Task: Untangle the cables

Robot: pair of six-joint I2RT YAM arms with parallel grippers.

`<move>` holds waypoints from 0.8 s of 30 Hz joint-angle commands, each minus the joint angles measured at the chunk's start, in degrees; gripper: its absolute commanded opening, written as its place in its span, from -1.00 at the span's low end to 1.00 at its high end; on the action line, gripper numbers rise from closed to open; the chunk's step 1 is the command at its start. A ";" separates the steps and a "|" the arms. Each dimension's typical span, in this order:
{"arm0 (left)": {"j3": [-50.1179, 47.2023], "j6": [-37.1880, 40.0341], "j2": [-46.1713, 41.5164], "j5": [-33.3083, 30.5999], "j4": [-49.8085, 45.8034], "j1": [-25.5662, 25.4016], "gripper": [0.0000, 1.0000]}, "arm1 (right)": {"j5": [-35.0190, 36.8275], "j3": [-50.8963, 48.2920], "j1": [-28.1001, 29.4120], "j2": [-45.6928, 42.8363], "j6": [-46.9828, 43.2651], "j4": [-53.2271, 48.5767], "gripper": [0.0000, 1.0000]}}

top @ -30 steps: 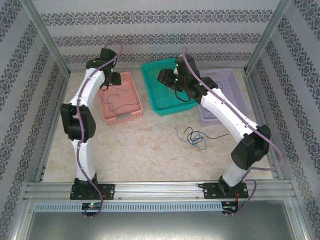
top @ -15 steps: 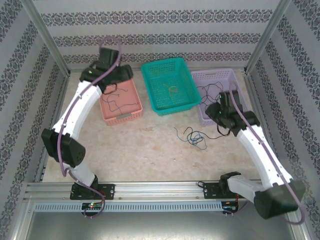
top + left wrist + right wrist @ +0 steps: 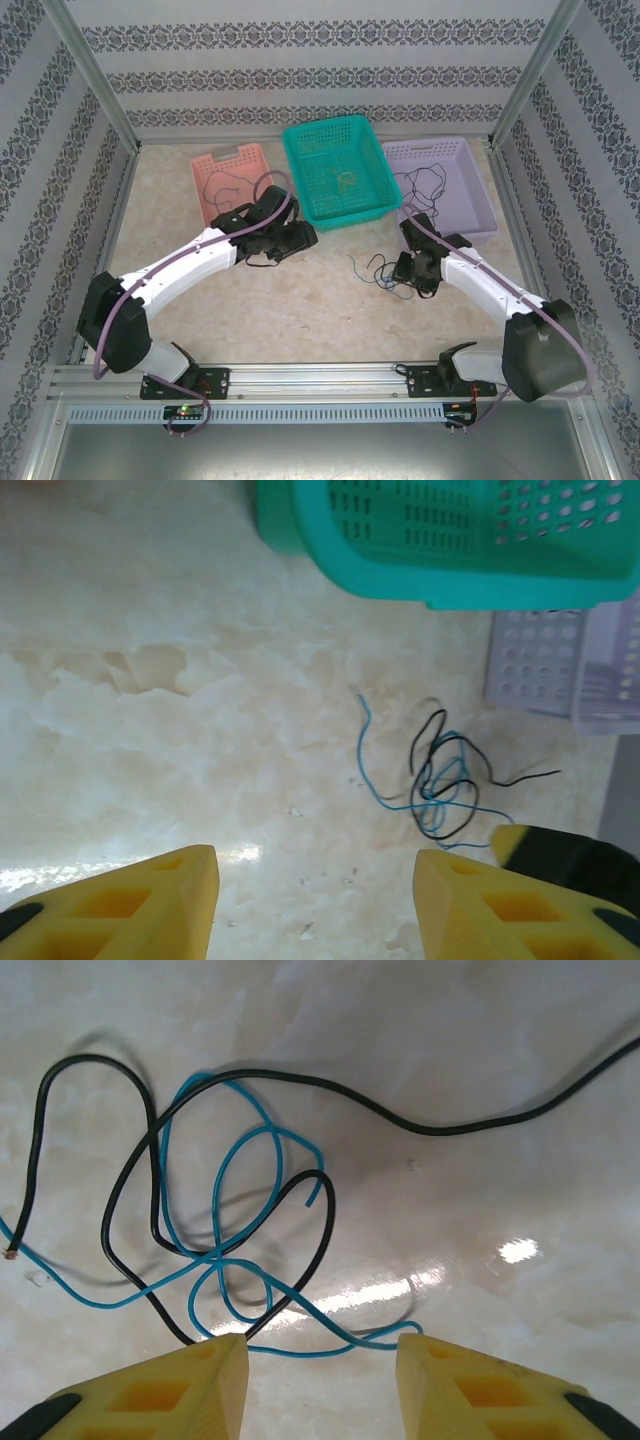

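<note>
tangle: black and blue cables (image 3: 215, 1260) lie knotted on the marble tabletop (image 3: 300, 310), just in front of the teal basket (image 3: 345, 215) and purple basket (image 3: 478, 225).
right gripper (image 3: 320, 1350): low over the knot, yellow fingers parted, pinching nothing.
left gripper (image 3: 315, 868): fingers spread wide above bare tabletop, empty, with the knot ahead and to its right.
baskets: the pink basket (image 3: 225, 157) holds a thin blue-grey wire (image 3: 232, 190); the teal one holds a yellowish wire (image 3: 345, 180).
</note>
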 commanded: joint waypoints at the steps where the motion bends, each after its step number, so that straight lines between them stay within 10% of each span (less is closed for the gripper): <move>1: -0.69 -2.61 -3.60 -0.84 2.56 -0.77 0.08 | 3.34 -0.70 0.52 2.96 -1.97 0.74 -0.19; 18: -0.91 -1.96 -6.16 -0.80 1.36 -1.04 0.07 | 14.58 9.11 6.88 13.14 -9.77 -6.42 -0.27; 24: -0.56 -1.79 -5.96 -0.80 1.16 -1.04 0.05 | 14.56 9.71 7.02 15.11 -11.87 -5.35 -0.60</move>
